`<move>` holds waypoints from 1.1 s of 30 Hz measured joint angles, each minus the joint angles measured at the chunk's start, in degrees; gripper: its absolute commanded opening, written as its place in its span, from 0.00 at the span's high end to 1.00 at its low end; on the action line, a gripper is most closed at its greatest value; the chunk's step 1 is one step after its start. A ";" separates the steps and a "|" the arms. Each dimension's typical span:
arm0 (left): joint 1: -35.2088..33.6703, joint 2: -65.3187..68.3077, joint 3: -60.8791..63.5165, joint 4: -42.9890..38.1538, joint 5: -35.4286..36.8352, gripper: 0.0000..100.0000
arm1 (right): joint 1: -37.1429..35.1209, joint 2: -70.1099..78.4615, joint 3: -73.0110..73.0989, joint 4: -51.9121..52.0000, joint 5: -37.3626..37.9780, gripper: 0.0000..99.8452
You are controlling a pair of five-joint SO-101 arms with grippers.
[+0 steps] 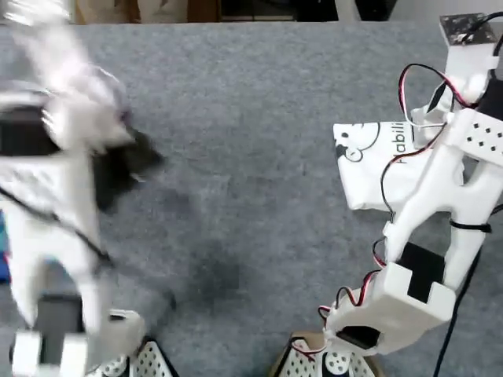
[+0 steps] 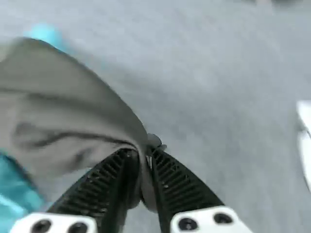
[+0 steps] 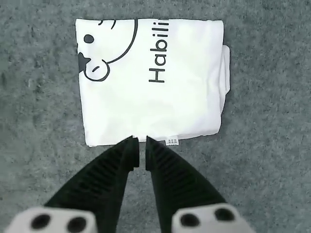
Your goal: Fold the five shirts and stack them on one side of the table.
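A folded white shirt (image 3: pixel 150 82) with black print lies flat on the grey table at the right (image 1: pixel 369 165). My right gripper (image 3: pixel 140 145) is shut, its tips well above the table with nothing between them. The right arm (image 1: pixel 428 236) hangs over that shirt. My left gripper (image 2: pixel 143 155) is shut on a fold of a dark olive shirt (image 2: pixel 63 111), which drapes away from the fingers. In the high view the left arm is a blur at the table's left side, with the dark shirt hanging from its gripper (image 1: pixel 126 169).
A teal-blue cloth (image 2: pixel 14 194) lies under the dark olive shirt by the left gripper, and a blue patch (image 1: pixel 3 251) shows at the table's left edge. The grey carpeted table (image 1: pixel 251 118) stretches between the two arms. Both arm bases stand at the front edge.
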 measured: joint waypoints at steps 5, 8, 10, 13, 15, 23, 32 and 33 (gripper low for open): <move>23.91 -17.14 24.97 -8.18 0.09 0.88 | 0.00 0.00 0.00 0.00 0.53 0.96; 30.68 -21.80 33.76 -8.88 0.53 0.73 | 0.00 0.00 0.00 0.00 0.53 0.95; 30.24 -22.42 34.99 -7.38 3.25 0.72 | 0.00 0.00 0.00 0.00 0.53 0.90; 26.20 -23.03 34.55 -4.57 7.03 0.72 | 0.00 0.00 0.18 0.00 0.53 0.77; 21.45 -23.47 33.14 -3.96 7.38 0.72 | -0.70 0.00 0.18 0.00 0.53 0.70; -11.60 -23.74 27.34 -0.44 1.32 0.72 | -14.07 0.00 0.53 0.00 3.52 0.77; -42.37 -23.74 42.11 -2.99 -10.02 0.72 | -37.36 13.01 1.05 -3.78 -2.02 0.81; -44.40 -23.74 44.57 -4.13 -10.37 0.72 | -39.03 15.65 0.97 -4.13 -2.64 0.81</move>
